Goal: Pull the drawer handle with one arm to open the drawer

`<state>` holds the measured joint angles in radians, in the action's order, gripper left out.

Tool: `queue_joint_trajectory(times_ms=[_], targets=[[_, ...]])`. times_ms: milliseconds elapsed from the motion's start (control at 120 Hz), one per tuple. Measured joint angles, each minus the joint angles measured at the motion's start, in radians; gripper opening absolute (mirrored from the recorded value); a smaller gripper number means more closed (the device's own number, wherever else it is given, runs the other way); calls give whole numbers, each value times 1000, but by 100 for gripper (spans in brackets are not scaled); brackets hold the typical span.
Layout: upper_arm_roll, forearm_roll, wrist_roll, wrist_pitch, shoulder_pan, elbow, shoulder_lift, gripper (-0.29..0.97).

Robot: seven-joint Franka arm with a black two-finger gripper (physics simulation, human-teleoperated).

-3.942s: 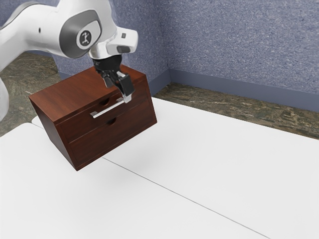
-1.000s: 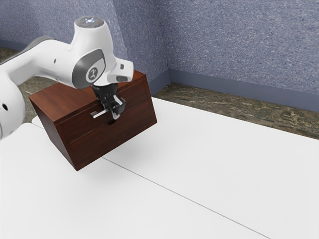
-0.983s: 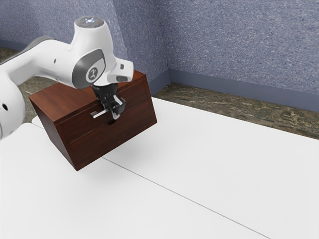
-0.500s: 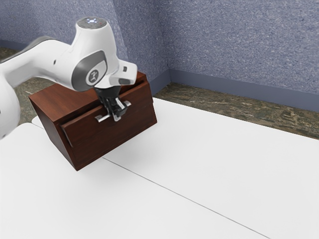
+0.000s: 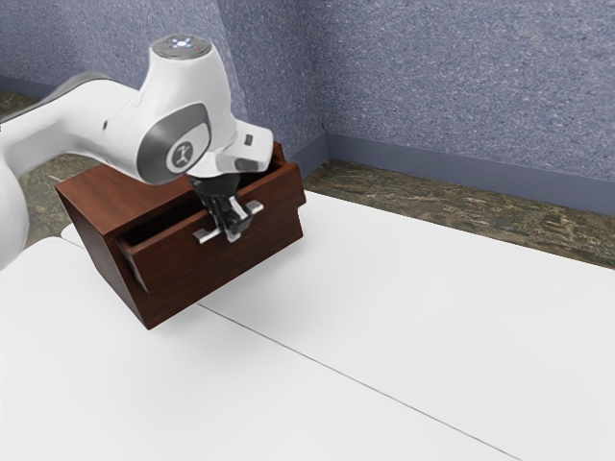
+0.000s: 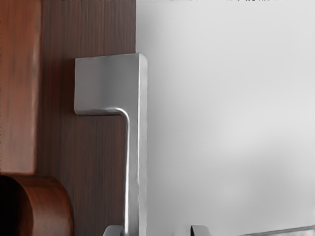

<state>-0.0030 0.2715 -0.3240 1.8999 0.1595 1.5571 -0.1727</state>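
White arm (image 5: 115, 125) comes in from the exterior view's left, reaching down over a dark wood cabinet (image 5: 101, 192). The cabinet sits on the white surface (image 5: 404, 327), near its far corner toward the exterior view's left, turned at an angle to the surface edge.

End effector (image 5: 232, 227) is black, pointing down at the cabinet front, open around the drawer handle (image 5: 253, 206), fingers on either side of the silver bar near its middle.

The drawer (image 5: 173, 252) is the upper one and stands partly out of the cabinet. Its front juts forward past the cabinet body, with a dark gap showing behind it at the top. One end of the handle sticks out past the fingers toward the exterior view's right, the other end toward the exterior view's left.

In the wrist view the drawer handle (image 6: 134, 167) shows as a flat silver bar with a bent mounting bracket at its end, standing off the dark wood drawer front (image 6: 93, 167). A rounded finger recess is cut in the wood beside it. The pale surface (image 6: 226, 123) lies beyond the handle.

Behind the surface are mottled floor (image 5: 452, 197) and blue textured wall (image 5: 461, 77).
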Motion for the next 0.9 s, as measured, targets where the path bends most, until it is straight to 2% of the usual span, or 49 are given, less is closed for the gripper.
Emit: queue_joint_trajectory(times_ms=[525, 900], targets=[[0, -16, 25, 7, -85, 56, 41, 10], [0, -19, 46, 7, -102, 117, 97, 9]])
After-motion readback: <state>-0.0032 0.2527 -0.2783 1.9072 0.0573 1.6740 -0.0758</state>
